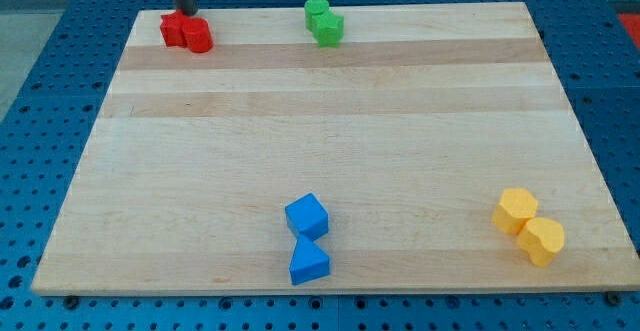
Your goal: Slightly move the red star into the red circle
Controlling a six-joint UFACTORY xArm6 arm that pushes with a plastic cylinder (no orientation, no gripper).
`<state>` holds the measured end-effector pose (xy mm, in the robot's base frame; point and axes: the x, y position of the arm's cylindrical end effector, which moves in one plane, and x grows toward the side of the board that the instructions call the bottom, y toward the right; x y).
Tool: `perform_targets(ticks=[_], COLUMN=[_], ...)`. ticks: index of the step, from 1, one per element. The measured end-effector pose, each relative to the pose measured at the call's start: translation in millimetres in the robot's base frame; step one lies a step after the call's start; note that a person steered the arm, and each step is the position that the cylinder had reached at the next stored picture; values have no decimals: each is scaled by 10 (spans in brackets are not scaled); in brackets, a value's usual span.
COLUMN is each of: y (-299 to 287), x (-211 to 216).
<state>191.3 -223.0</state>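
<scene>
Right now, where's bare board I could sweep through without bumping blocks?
The whole middle band is bare, between the green pair at the top and the blue pair at the bottom. Crowded: top left, where my tip touches the red blocks; bottom right, yellow pair.

Board (330,141): pale wood, lengthwise grain bands, some lighter, some tan. Around it a blue perforated surface (40,101) with a regular dot grid. Two red blocks (186,32) at the far-left corner, dark grey rod tip (186,13) at their far edge. Two green blocks (323,21) at the far edge. Two blue blocks (307,239) by the near edge. Two yellow blocks (528,226) near the near-right corner.
</scene>
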Motion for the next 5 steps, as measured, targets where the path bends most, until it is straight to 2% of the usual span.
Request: perform_targets(ticks=[2, 4, 5], y=[-112, -135, -135], x=[4, 324, 324])
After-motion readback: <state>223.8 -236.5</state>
